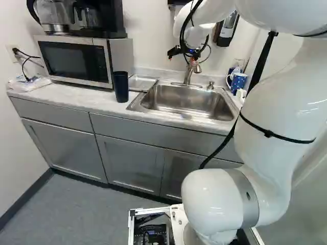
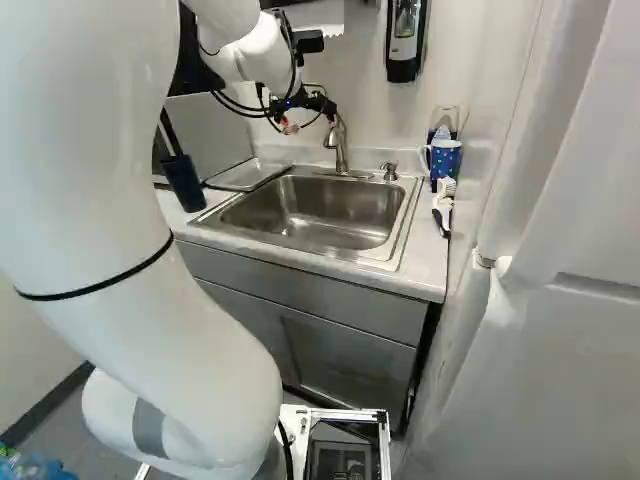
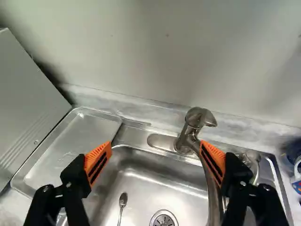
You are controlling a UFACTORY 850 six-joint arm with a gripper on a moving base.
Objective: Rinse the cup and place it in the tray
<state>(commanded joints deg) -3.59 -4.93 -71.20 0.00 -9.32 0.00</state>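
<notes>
Cup [image 1: 120, 86], tall and dark blue, stands upright near the front edge of the worktop [image 1: 69, 97], left of the middle in the left base view. Just beside it are the flat metal tray [image 3: 70, 146] and then the sink [image 1: 189, 102], where a spoon [image 3: 123, 200] lies near the drain [image 3: 163, 219]. Behind the basin, at the upper middle of the right base view, the pincer [image 2: 310, 123] hangs beside the faucet [image 2: 340, 148], its fingers spread wide. A spotted blue mug [image 2: 444, 160] stands at the upper right of that view. The microwave [image 1: 76, 60] sits at the upper left of the left base view, against the wall.
</notes>
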